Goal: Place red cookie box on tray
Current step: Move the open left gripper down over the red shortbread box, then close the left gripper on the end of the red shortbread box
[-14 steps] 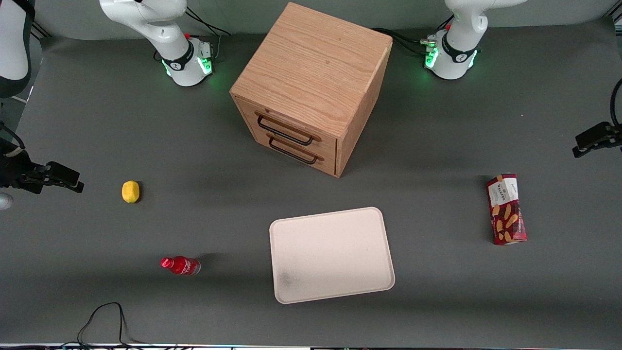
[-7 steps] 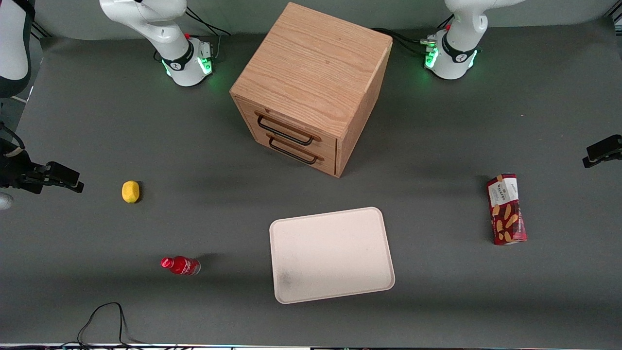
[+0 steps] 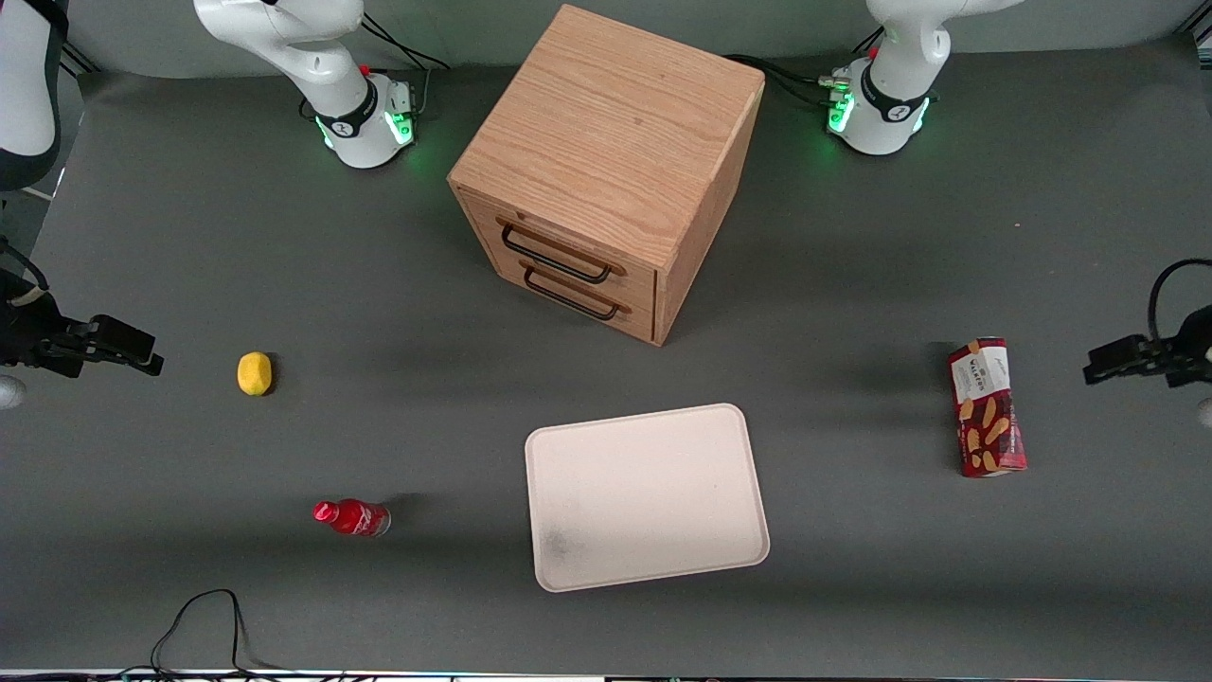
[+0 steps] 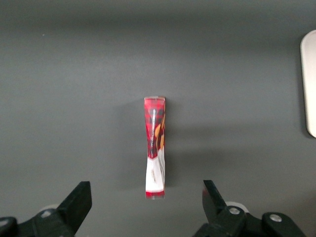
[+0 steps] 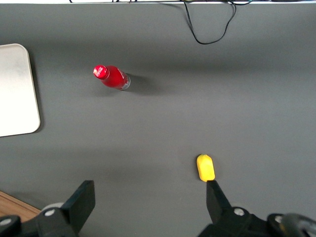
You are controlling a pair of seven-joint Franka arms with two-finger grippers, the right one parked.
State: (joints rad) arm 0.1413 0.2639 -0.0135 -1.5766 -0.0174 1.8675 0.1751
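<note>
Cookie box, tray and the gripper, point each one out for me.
Cookie box (image 3: 988, 407), front view, middle of its top face.
Tray (image 3: 748, 478), front view, rim nearest the box.
Gripper (image 4: 147, 202), left wrist view, midway between its open fingertips, above the box.

Grey table (image 3: 852, 587) — wooden cabinet (image 3: 606, 161)

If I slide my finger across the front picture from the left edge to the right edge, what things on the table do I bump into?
Lemon → small red bottle → wooden drawer cabinet → tray → red cookie box → the left arm's gripper, open above the table.
</note>
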